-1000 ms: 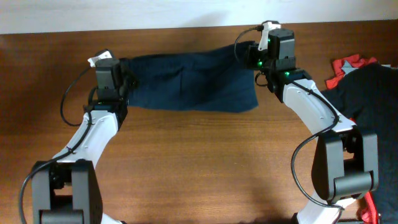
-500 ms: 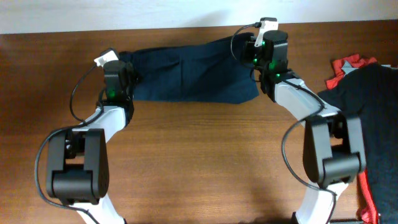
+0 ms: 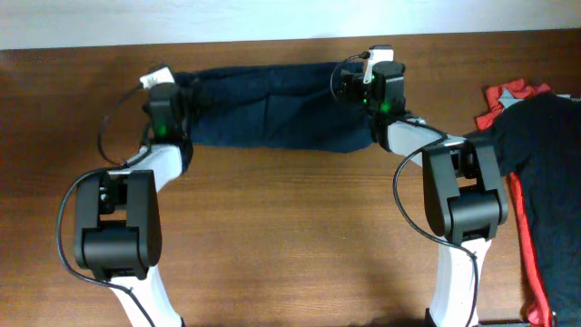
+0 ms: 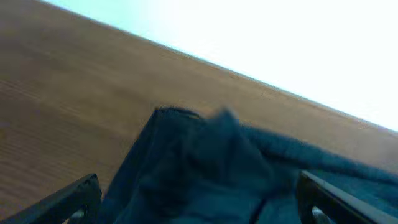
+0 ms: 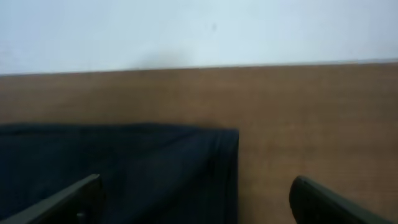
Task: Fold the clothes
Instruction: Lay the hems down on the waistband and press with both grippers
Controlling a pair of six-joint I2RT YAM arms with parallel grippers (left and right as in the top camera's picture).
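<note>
The clothes [image 3: 272,104], plain dark navy shorts, lie as a long folded band near the table's far edge. My left gripper [image 3: 172,89] is at the band's left end and my right gripper [image 3: 361,77] at its right end. In the left wrist view the clothes [image 4: 205,162] bunch loosely under my left gripper [image 4: 199,208], whose fingers [image 4: 71,199] stand wide apart and open. In the right wrist view the clothes [image 5: 124,168] end in a straight hem between the spread fingers [image 5: 323,202] of my right gripper [image 5: 196,205], which is open. Neither grips the fabric.
A black shirt [image 3: 545,145] lies at the right edge of the wooden table [image 3: 290,236], with a red garment [image 3: 507,95] showing beside and under it. The table's far edge meets a white wall just behind the shorts.
Both grippers were shut on the ends of the shorts and have now opened, letting the fabric go. Both arms lowered the ends toward the table, and the band lies flatter.
</note>
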